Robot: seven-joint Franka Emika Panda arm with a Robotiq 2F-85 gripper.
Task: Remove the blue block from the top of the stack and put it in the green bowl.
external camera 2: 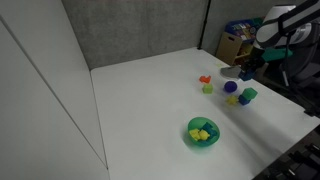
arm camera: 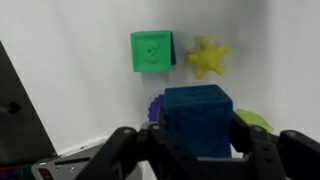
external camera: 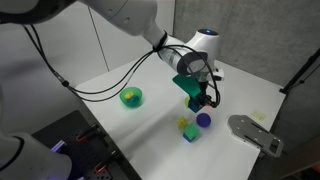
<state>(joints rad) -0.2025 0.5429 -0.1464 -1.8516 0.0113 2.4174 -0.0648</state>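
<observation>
1. Left of centre in an exterior view, the green bowl sits on the white table. It has yellow pieces in it and is well apart from the loose toys.
2. To its right, the gripper hangs over the table, above and just beside the cluster of toys.
3. In the wrist view, the gripper is clamped on the blue block, with one finger pressed against each side. The block is off the stack.
4. Behind the held block, the green cube, which is the top of the stack, lies with its top face in full view. The yellow star is just to its right.
5. A purple round piece shows at the block's left edge, and a yellow-green block at its right edge.
6. At the far right, a grey flat object lies on the table.
</observation>
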